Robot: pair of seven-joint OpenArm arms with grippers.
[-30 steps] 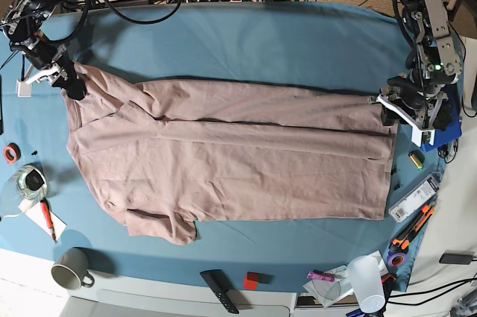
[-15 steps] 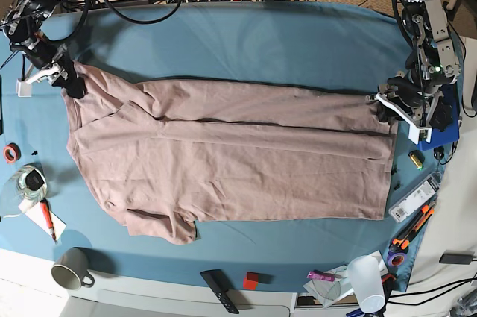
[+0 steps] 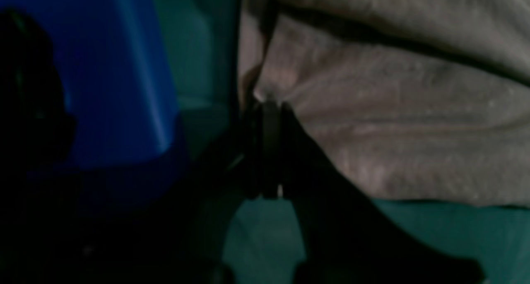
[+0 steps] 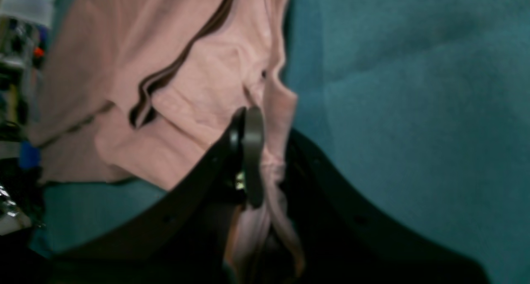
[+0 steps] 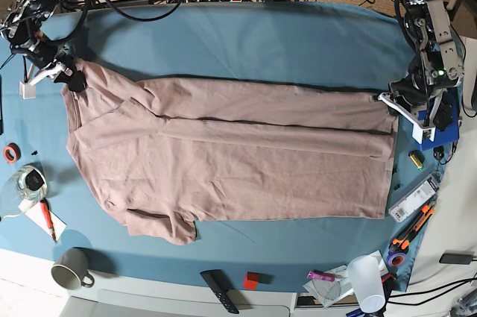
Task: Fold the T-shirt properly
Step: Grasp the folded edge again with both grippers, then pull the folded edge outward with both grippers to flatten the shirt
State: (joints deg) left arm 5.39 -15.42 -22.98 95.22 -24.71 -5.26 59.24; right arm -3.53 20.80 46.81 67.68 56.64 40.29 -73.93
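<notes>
The pink-beige T-shirt (image 5: 238, 160) lies spread wide across the teal table cloth (image 5: 246, 41), with its far long edge folded over toward the middle. A sleeve sticks out at the near left. My right gripper (image 5: 73, 82) is at the shirt's far left corner. In the right wrist view it (image 4: 267, 151) is shut on a bunch of the shirt (image 4: 198, 81). My left gripper (image 5: 389, 104) is at the far right corner. In the left wrist view it (image 3: 269, 106) is shut on the cloth edge (image 3: 393, 131).
A blue box (image 5: 441, 129) stands just right of my left gripper and also shows in the left wrist view (image 3: 124, 68). Tools (image 5: 414, 201) and a plastic cup (image 5: 367, 280) sit at the right edge. A mug (image 5: 71, 268), a tape roll (image 5: 28, 181) and a remote (image 5: 220, 291) lie along the left and near sides.
Both grippers have hardly moved, and the shirt's far corners are about where they were. The far edge looks much as before.
</notes>
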